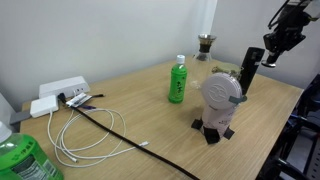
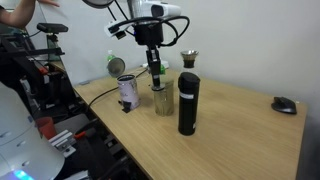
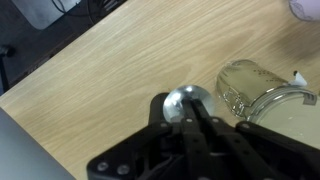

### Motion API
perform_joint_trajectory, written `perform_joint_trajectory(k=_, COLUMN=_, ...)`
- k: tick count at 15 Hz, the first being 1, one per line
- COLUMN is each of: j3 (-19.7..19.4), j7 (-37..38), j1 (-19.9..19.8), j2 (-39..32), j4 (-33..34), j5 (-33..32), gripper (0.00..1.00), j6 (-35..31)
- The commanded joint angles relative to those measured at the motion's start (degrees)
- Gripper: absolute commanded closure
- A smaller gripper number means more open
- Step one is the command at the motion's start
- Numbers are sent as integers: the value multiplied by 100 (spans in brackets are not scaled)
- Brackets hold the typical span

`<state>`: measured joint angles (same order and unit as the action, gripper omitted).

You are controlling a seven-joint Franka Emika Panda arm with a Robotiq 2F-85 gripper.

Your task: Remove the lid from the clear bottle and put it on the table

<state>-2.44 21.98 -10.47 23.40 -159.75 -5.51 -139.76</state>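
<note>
Arm raised, pincer closed, pointing down

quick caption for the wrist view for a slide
Gripper above the wood-grain table, a clear glass container close beside it.

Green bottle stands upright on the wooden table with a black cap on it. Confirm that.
Not quite. The green bottle does stand upright on the wooden table, but its cap is white, not black. An exterior view shows this plainly.
</note>
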Motion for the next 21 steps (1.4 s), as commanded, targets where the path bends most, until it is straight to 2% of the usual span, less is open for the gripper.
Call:
perform_joint_trajectory(k=1, j3=-111, j7=-574, j1=74, j2=-335, j4=6, j5=232, gripper=99, j6=-210)
perform_joint_trajectory(k=8, j3=71, j7=-585, j1=-20, j2=-236, j4=35, j5=-275, gripper=99, j6=41)
perform_joint_trajectory(k=9, j3=53, j7=-489, j1=1, j2=-329, j4=42, j5=-170, gripper=94, j6=-54)
perform_joint_trajectory(k=18, j3=67, j7=-491, j1=-2, j2=-273, j4=46, j5=-215, gripper=94, j6=-42)
perform_joint_trajectory(k=19, j3=67, j7=-491, j1=-2, j2=-273, j4=46, j5=-215, gripper=99, j6=-42)
perform_joint_trajectory(k=21, j3=149, j7=-317, j1=-23, j2=-271, j4=46, j5=-269, gripper=99, j6=0)
